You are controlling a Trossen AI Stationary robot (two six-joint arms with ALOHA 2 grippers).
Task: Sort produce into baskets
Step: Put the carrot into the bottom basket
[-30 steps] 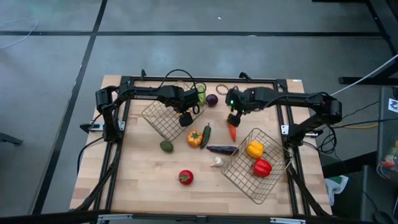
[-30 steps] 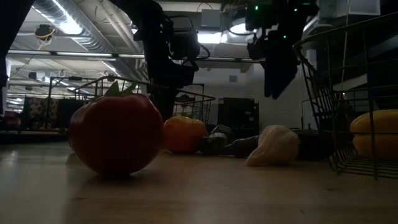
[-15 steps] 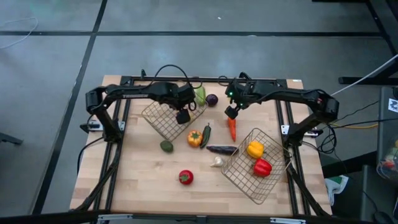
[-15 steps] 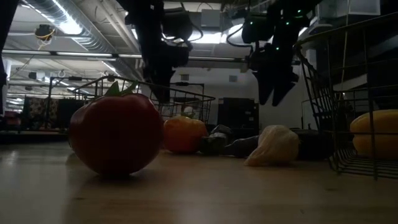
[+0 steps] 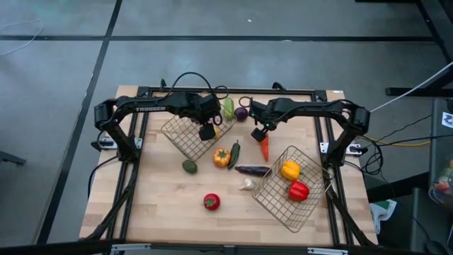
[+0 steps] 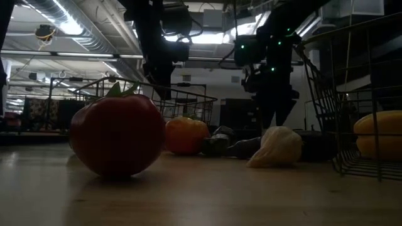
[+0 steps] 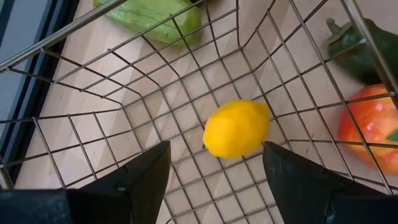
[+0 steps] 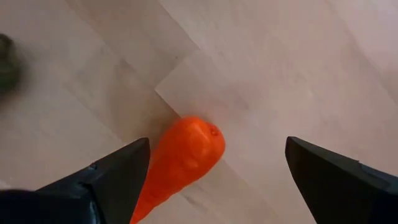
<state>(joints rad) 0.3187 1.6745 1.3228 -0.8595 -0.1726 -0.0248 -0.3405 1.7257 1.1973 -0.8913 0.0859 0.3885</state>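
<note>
Near the upper middle of the high view, both arms hover over produce, jaws spread and empty.

Left gripper (image 5: pixel 207 132) hangs above the upper-left basket (image 5: pixel 185 142), where a lemon (image 7: pixel 236 128) lies on the mesh between its fingers. Right gripper (image 5: pixel 258 133) is poised just above the carrot (image 8: pixel 180 160) on the bare table (image 5: pixel 170 205). Judged step: picking the carrot; it calls for lowering, closing, then carrying it to the lower-right basket (image 5: pixel 283 205) holding the yellow pepper (image 5: pixel 290 169) and red pepper (image 5: pixel 299 190).
</note>
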